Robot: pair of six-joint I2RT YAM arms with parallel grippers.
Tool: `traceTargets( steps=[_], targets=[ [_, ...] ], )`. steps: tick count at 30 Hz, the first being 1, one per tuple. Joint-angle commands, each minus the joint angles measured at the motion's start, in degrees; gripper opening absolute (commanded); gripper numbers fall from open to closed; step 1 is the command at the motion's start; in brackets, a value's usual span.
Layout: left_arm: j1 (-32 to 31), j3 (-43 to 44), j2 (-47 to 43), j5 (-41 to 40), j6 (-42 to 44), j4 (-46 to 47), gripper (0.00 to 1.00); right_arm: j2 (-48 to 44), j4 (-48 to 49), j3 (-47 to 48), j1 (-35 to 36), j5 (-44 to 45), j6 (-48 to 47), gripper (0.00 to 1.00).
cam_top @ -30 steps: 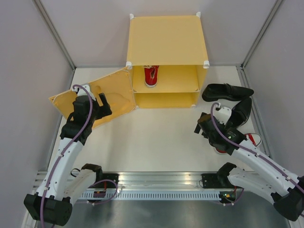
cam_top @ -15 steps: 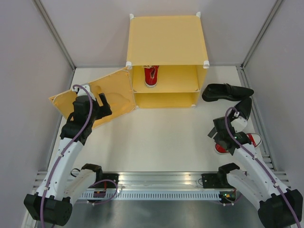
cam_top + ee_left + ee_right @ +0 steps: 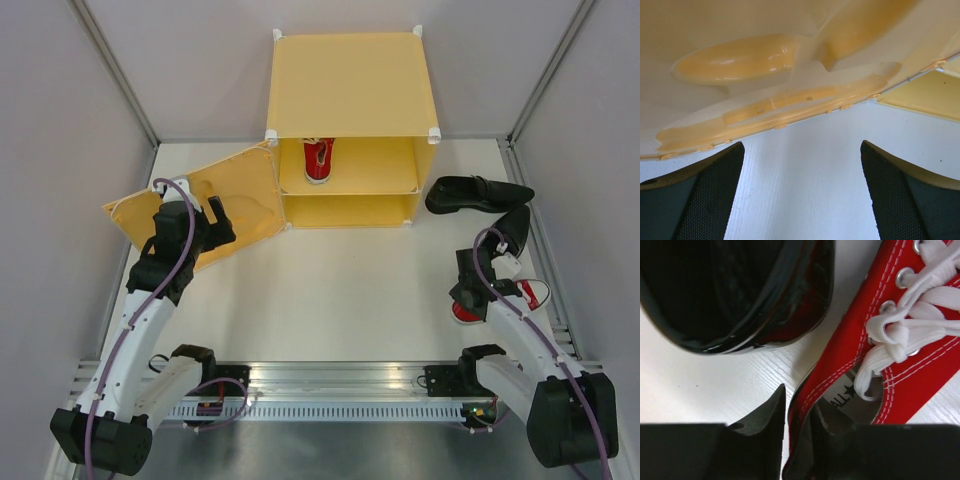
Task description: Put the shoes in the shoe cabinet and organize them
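One red sneaker (image 3: 318,160) stands on the upper shelf of the yellow shoe cabinet (image 3: 350,80), whose door (image 3: 240,200) is swung open to the left. The other red sneaker (image 3: 905,375) lies at the right of the table beside a glossy black shoe (image 3: 740,290). My right gripper (image 3: 797,415) pinches this sneaker's side wall near the heel, one finger inside the shoe and one outside. In the top view that sneaker (image 3: 532,295) pokes out past the right arm, with a second black shoe (image 3: 478,193) further back. My left gripper (image 3: 802,195) stands open by the door's edge, holding nothing.
The open door (image 3: 765,55) with its embossed elongated shapes fills the top of the left wrist view, close ahead of the fingers. The cabinet's lower compartment (image 3: 345,210) holds nothing. Grey walls close the table on three sides, with the right wall (image 3: 600,200) near the shoes.
My right arm has swung to the front and to the right, down onto the red sneaker, and its jaws have closed from wide open onto the shoe's side wall. The left arm has stayed still.
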Motion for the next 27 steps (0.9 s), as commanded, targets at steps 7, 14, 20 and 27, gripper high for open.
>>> traceTargets(
  steps=[7, 14, 20, 27],
  targets=[
    [-0.1, 0.5, -0.8, 0.6, 1.3, 0.5, 1.0, -9.3, -9.5, 5.7, -1.0, -4.7, 3.1, 0.01],
    [-0.1, 0.6, -0.6, 0.5, 1.3, 0.6, 1.0, -15.1, -19.0, 17.6, -0.9, -1.4, 3.0, 0.0],
    [-0.1, 0.6, -0.5, 0.5, 1.3, 0.5, 1.0, -15.4, -18.9, 25.9, -0.8, -5.4, -4.3, 0.01],
    [-0.1, 0.5, -0.4, 0.3, 1.2, 0.5, 1.0, -11.1, -19.1, 33.6, -0.8, -16.4, -18.9, 0.0]
  ],
)
